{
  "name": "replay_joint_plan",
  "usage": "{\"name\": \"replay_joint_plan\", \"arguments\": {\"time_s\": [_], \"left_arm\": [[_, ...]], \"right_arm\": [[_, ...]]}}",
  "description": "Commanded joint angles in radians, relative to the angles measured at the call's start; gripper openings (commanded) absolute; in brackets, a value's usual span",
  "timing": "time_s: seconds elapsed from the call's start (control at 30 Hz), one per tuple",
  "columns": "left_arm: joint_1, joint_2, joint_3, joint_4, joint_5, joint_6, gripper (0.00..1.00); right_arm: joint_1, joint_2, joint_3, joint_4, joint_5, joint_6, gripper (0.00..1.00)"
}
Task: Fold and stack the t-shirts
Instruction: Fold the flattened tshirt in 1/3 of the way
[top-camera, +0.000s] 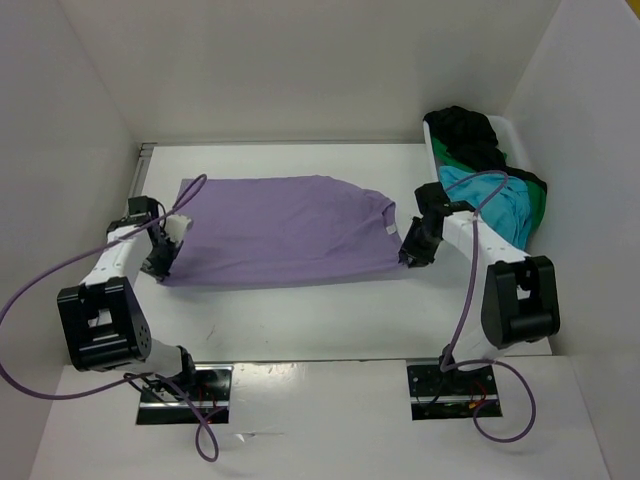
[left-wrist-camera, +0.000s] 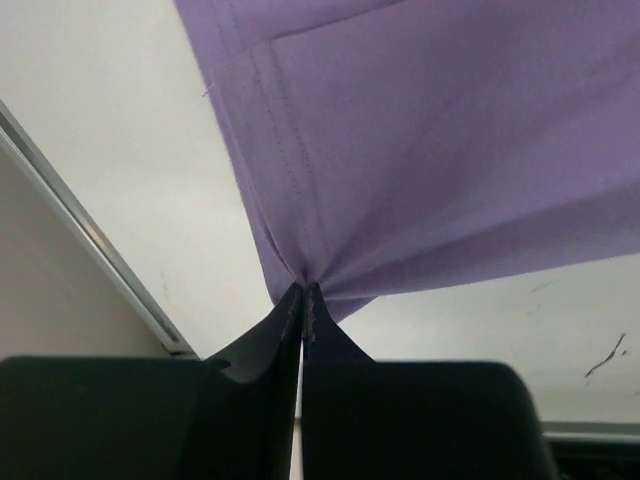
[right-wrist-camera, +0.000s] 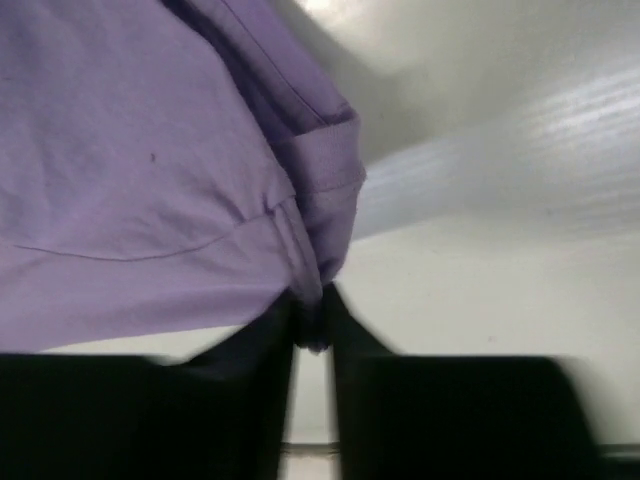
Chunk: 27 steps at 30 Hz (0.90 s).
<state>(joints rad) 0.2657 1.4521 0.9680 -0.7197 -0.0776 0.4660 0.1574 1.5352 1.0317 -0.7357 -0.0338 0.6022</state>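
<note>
1. Nearest the top camera stand the left arm's base (top-camera: 185, 385) and the right arm's base (top-camera: 450, 385), at the near edge of the table (top-camera: 300, 320); beyond them the lavender t-shirt (top-camera: 280, 230) lies spread across the middle of the table, its collar toward the right; the left gripper (top-camera: 160, 262) sits at its near-left corner and the right gripper (top-camera: 412, 252) at its near-right corner; at the far right a white bin (top-camera: 508, 128) holds the black t-shirt (top-camera: 465, 130), the turquoise t-shirt (top-camera: 490, 195) and the green t-shirt (top-camera: 537, 208), heaped together and unfolded, well apart from the lavender one.
2. Left wrist view: the left gripper (left-wrist-camera: 303, 295) has its dark fingers pressed tight together on a corner of the lavender t-shirt (left-wrist-camera: 420, 150); the cloth fans out from the pinch in small pleats, a stitched hem running along its left edge; the pale table (left-wrist-camera: 130, 150) shows to the left and below.
3. Right wrist view: the right gripper (right-wrist-camera: 312, 310) is narrow, its fingers nipping a doubled hem of the lavender t-shirt (right-wrist-camera: 130, 180); the cloth bunches above the fingertips and spreads away to the left; the picture is somewhat blurred; the white table (right-wrist-camera: 480, 290) shows to the right.
</note>
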Motion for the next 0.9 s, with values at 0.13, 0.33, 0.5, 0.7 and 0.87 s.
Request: {"name": "replay_joint_plan", "arguments": {"time_s": [0.13, 0.33, 0.5, 0.7, 0.87], "left_arm": [[0.006, -0.035, -0.101, -0.081, -0.174, 0.04, 0.48], [0.015, -0.023, 0.107, 0.016, -0.318, 0.031, 0.68], [-0.1, 0.024, 0.443, 0.005, -0.108, -0.027, 0.75], [-0.322, 0.079, 0.488, 0.005, -0.022, -0.125, 0.78], [-0.385, 0.091, 0.413, 0.014, 0.001, -0.144, 0.78]], "right_arm": [[0.002, -0.133, -0.018, -0.179, -0.008, 0.057, 0.82], [0.063, -0.133, 0.115, -0.094, 0.012, 0.025, 0.82], [0.232, 0.139, 0.405, -0.042, 0.147, -0.097, 0.82], [0.339, 0.437, 0.708, -0.125, 0.245, -0.177, 0.82], [0.401, 0.557, 0.735, -0.146, 0.295, -0.202, 0.82]]}}
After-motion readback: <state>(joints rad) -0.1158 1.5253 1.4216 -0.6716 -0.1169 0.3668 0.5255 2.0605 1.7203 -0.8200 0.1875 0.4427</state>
